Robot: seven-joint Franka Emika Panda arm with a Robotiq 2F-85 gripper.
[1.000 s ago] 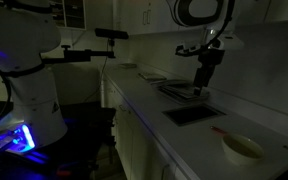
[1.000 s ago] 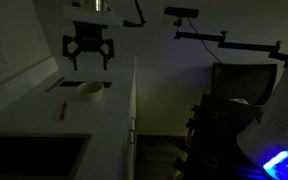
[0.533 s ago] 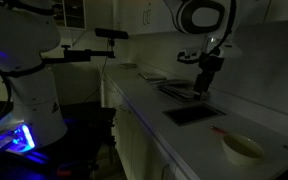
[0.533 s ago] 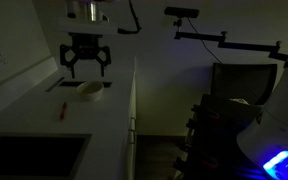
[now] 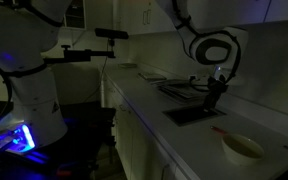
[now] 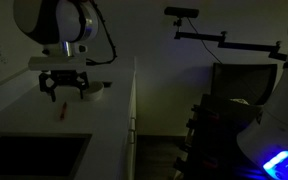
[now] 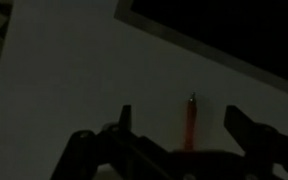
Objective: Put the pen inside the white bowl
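The gripper [image 7: 180, 125] hangs over the counter [image 5: 149, 100] with its jaws spread wide and empty. In the wrist view the one pen [image 7: 190, 122] lies flat between them. One white bowl [image 5: 243, 148] sits nearer, apart from the pen. One dark tray [image 5: 192, 114] lies farther along. Darkness blurs the fingertips.

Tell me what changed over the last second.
The claw dropped lower and swung toward the pen. It now hovers open over it. Nothing was grabbed. The pen and the bowl lie where they were, with the pen still outside the bowl.
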